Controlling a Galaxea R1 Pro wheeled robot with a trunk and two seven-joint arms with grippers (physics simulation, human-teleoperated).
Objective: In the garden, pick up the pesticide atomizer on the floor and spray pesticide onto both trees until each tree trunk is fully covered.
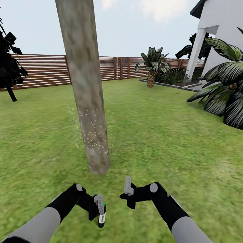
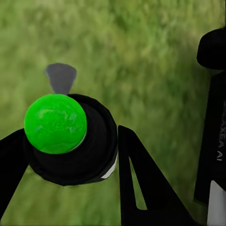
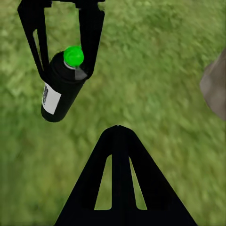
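left gripper [image 1: 100,206] pinches one pesticide atomizer [image 1: 102,217] (green-capped); right gripper [image 1: 127,189] closed, empty; one speckled tree trunk [image 1: 86,84].

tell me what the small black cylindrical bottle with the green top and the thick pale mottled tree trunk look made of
The black cylindrical bottle looks like smooth matte plastic, with a white paper-like label and a glossy green rounded cap, probably plastic too. The thick pale mottled tree trunk reads as bare, smooth wood or bark in grey-brown blotches, dusted low down with fine white specks. Being rendered, both are guesses from surface look.
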